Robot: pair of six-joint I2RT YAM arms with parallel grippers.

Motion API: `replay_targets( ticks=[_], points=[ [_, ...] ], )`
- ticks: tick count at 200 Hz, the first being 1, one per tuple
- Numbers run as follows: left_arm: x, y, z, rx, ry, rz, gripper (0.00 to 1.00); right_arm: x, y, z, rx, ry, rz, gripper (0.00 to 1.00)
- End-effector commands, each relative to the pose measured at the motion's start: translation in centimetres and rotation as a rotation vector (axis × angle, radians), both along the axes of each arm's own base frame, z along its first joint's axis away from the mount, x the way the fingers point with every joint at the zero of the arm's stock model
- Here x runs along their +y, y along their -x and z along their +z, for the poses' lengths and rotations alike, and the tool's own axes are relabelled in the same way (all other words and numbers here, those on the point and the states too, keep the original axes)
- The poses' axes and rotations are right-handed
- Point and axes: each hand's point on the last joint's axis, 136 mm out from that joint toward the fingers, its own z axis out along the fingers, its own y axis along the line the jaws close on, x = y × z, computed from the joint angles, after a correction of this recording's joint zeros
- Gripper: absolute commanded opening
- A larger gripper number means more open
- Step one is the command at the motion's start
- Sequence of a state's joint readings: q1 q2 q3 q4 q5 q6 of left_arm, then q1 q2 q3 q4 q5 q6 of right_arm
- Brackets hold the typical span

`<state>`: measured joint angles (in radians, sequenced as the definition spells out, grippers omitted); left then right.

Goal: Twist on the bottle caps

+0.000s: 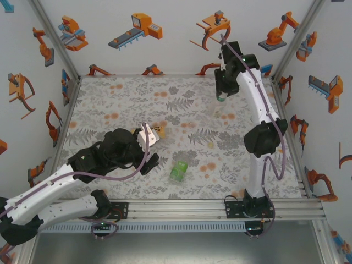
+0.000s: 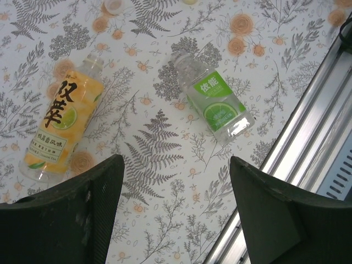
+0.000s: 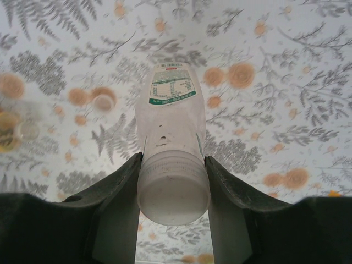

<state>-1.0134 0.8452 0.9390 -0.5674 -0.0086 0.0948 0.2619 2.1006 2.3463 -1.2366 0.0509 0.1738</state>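
My right gripper is shut on the pale cap of a clear bottle with a green-and-white label, which points down to the cloth; from above this gripper is at the far right with the bottle under it. My left gripper hangs open over bare cloth, nothing between its fingers. Beyond it lie an uncapped amber bottle with a yellow label and an uncapped clear bottle with a green band. Two loose caps, one white and one yellowish, lie farther off.
A floral cloth covers the table, walled on three sides. A metal rail runs along the near edge, close to the green-banded bottle. The loose white cap lies left of the held bottle.
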Motion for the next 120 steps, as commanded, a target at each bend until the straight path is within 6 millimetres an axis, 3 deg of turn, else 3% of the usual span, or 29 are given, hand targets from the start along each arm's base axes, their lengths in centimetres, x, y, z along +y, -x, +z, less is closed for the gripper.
replay_targets(
  ticks=[1,53,120],
  points=[
    [0.1,-0.3,0.1,0.01,0.029,0.035,0.71,-2.5,-1.7,0.2,-0.02,0.047,-0.019,0.21],
    [-0.2,-0.3,-0.3,0.026,0.02,0.032,0.71,-5.6,-4.1,-1.9,-0.003,0.063,-0.076,0.21],
    [-0.9,-0.4,-0.7,0.044,0.013,0.018,0.72,-6.6,-4.6,-3.9,0.036,0.067,-0.079,0.27]
  ],
)
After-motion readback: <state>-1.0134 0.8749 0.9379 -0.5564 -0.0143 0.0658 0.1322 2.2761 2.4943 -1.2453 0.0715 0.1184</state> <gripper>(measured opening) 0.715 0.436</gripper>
